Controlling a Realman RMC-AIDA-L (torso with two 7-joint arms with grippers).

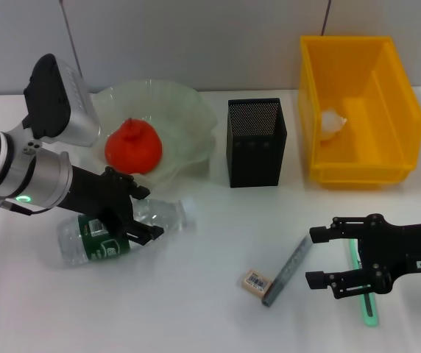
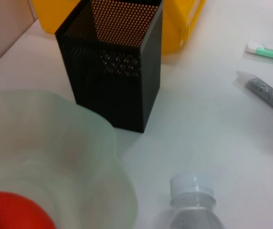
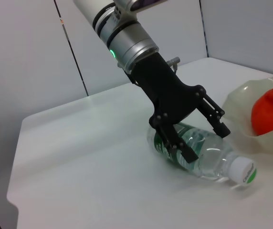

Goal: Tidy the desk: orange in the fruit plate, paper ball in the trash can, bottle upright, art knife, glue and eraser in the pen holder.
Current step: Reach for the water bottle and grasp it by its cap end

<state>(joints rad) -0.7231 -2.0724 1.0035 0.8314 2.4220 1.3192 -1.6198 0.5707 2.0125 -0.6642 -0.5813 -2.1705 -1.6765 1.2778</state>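
The bottle (image 1: 85, 243) lies on its side on the white table, cap toward the pen holder; it also shows in the right wrist view (image 3: 208, 160). My left gripper (image 1: 148, 213) is open, its fingers straddling the bottle's middle (image 3: 207, 142). The orange (image 1: 132, 147) sits in the fruit plate (image 1: 188, 118). The paper ball (image 1: 333, 123) lies in the trash can (image 1: 402, 110). The eraser (image 1: 255, 282), art knife (image 1: 288, 271) and glue (image 1: 365, 301) lie at the front right. My right gripper (image 1: 313, 257) is open, over the art knife, beside the glue. The pen holder (image 1: 256, 143) stands in the middle.
In the left wrist view the pen holder (image 2: 112, 71) stands just past the fruit plate's rim (image 2: 103, 157), with the bottle cap (image 2: 192, 186) close by. The trash can (image 2: 174, 24) is behind it, and the glue (image 2: 270, 50) and art knife (image 2: 267, 93) lie off to the side.
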